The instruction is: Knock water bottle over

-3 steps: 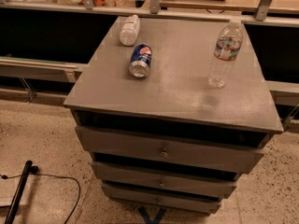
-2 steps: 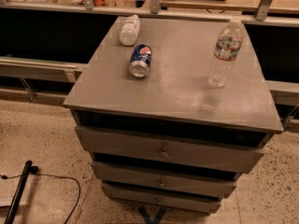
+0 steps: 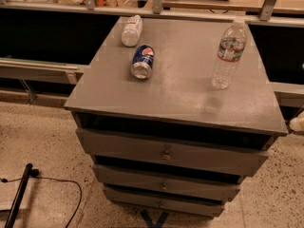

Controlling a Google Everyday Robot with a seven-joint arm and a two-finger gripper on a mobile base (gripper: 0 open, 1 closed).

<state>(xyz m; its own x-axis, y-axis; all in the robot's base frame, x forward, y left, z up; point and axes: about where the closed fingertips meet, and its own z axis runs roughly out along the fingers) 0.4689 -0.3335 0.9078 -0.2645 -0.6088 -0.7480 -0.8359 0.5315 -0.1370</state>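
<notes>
Only our claw has shifted in the last second: the water bottle (image 3: 229, 53) stands upright on the right side of the tabletop (image 3: 180, 94). Our claw is partly in view at the right edge, but we cannot tell its opening; the knock is not begun.

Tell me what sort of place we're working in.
Probably a lab or workshop: a grey drawer cabinet on a speckled floor, metal rails behind, a loose cable. The water bottle stands upright; the gripper is partly in view at the right edge.
</notes>
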